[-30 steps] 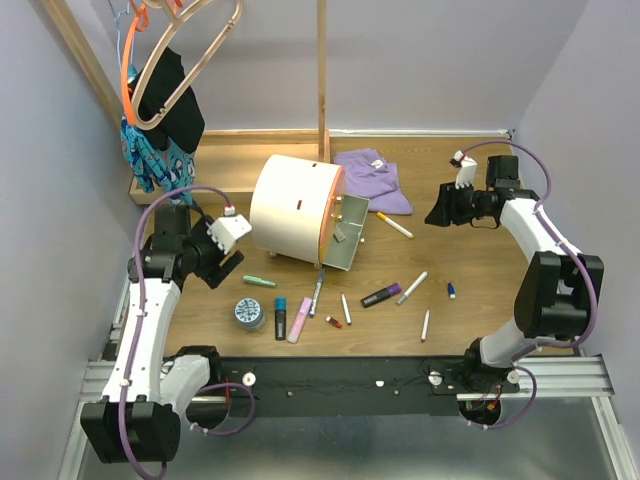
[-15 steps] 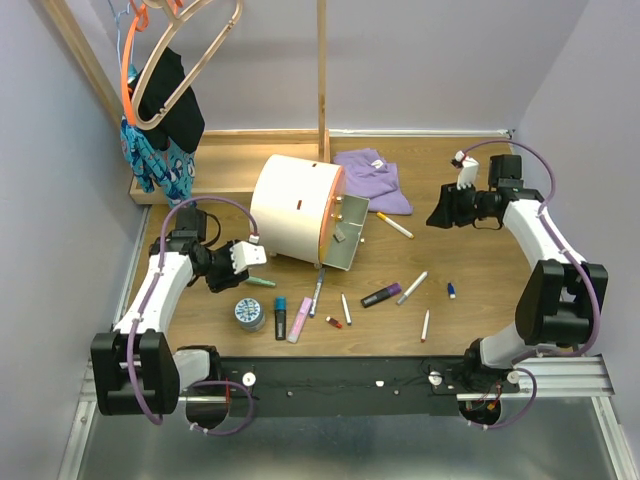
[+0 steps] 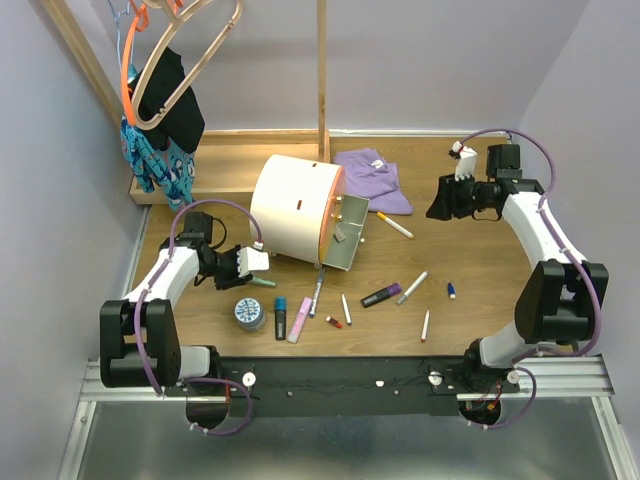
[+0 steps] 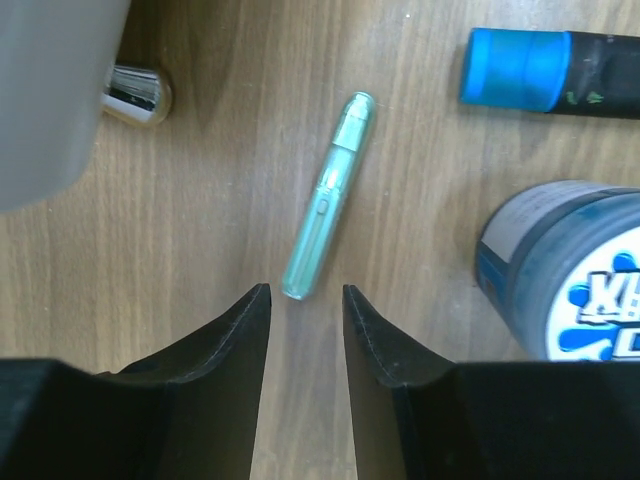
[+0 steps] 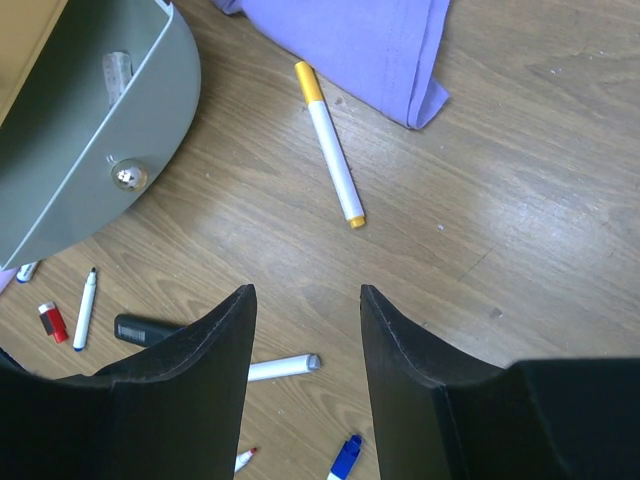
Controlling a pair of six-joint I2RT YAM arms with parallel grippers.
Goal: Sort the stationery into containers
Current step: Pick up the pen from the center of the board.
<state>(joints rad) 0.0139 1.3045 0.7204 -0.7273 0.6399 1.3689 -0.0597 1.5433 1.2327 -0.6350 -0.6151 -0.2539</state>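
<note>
Left gripper [image 4: 306, 305]: low over the table [image 3: 470, 250], near the left front. Fingers parted by a narrow gap, nothing held.
Teal pen [image 4: 325, 212]: flat on the wood, slightly tilted. Its near end lies right at the mouth of that gap, not clamped. Whether a fingertip brushes it, cannot tell from this angle.
Tin [image 4: 560, 270]: round, blue-grey, printed lid. Stands just beside the left gripper, apart from the teal pen.
Blue-capped marker [image 4: 545, 72]: black body, flat on the wood just beyond the tin.
Drum [image 3: 295, 208]: cream-white, middle back of the table, orange face turned to the right. Its drawer [image 3: 345, 245] is pulled out. One short silver foot [image 4: 135, 90] shows in the left wrist view, near the pen's far end.
Right gripper [image 5: 305, 300]: raised over the right back of the table. Fingers spread fairly wide, empty.
Yellow-capped marker [image 5: 330, 145]: white body, flat on the wood between the drawer and the right gripper, just beside the edge of the purple cloth [image 5: 350, 45].
Loose items in front of the drawer: pink marker [image 3: 300, 320], black marker [image 3: 380, 296], white pen [image 3: 411, 288], thin pen [image 3: 425, 325]. All lie on the table, outside the drum.
</note>
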